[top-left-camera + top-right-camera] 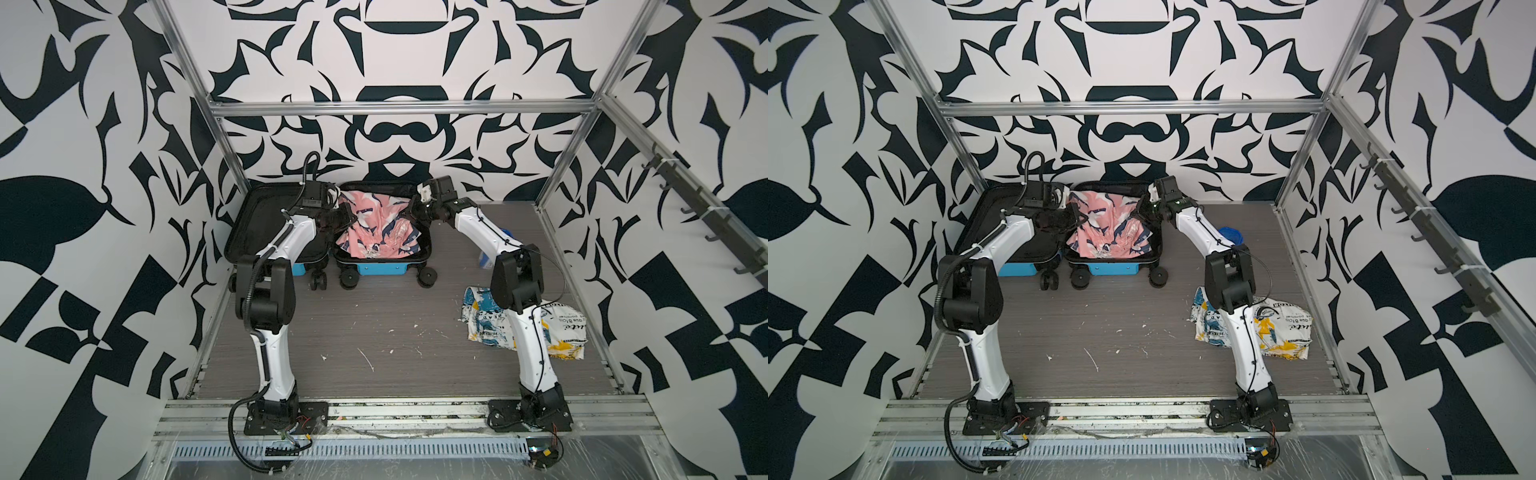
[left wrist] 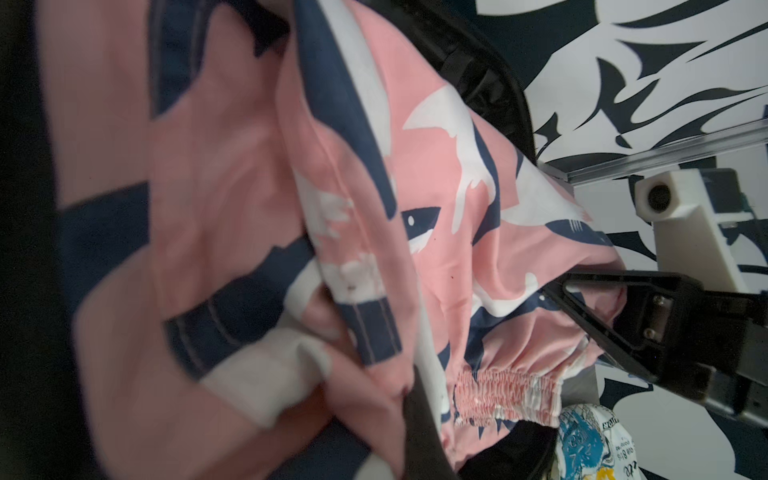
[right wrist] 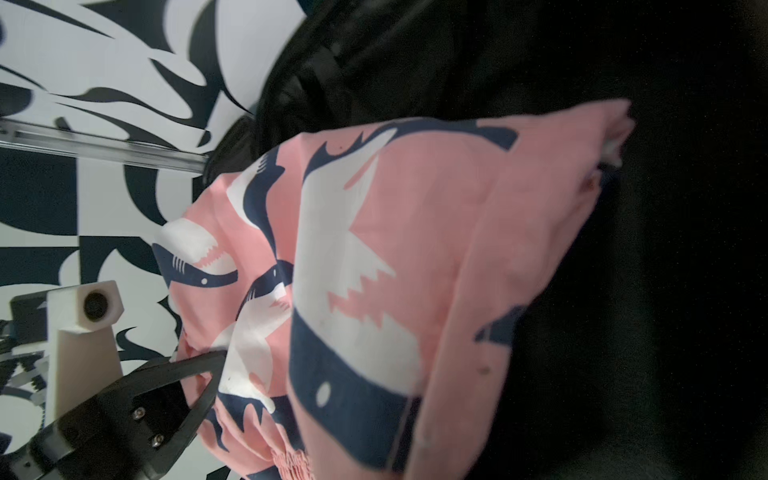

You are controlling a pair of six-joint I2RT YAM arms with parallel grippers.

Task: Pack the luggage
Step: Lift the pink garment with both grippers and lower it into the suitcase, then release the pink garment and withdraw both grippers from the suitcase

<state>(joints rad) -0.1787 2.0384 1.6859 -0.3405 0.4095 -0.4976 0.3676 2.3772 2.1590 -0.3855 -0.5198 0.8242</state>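
In both top views the small bright blue hard-shell suitcase lies open at upper centre of the frame, on the counter. My left gripper and right gripper each pinch the soft pink shark-print garment, stretched over its right half. The shell looks stiff and light, and its wheels may roll. I'd grab the lid by its rim.

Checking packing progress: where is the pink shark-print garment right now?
In both top views the pink shark-print garment sits in the right half of the open luggage, held between the left claw and right claw.
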